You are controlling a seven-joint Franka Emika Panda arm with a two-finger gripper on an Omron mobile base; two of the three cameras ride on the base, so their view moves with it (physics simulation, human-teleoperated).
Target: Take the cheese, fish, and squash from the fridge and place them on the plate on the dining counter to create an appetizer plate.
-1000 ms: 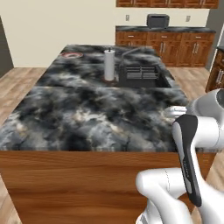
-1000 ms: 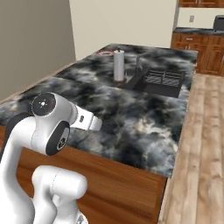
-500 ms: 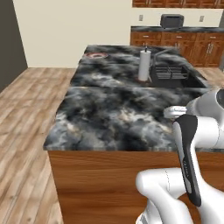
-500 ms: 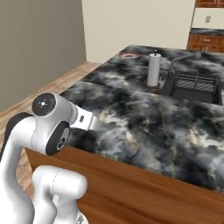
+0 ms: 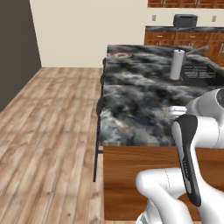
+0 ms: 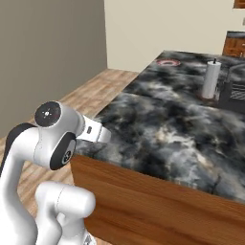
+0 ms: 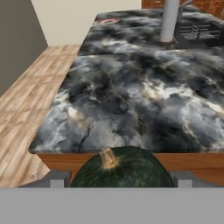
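The round dark green squash with its tan stem sat at six o'clock in the hand view, gripped between the gripper's wide-set fingers. The red-ringed white plate lay at twelve o'clock, well apart, on the marbled black-and-grey dining counter. A jolt while driving could loosen the rounded squash.

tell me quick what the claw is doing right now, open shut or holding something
Claw: closed on the squash, which sits between its two fingers, stem up.
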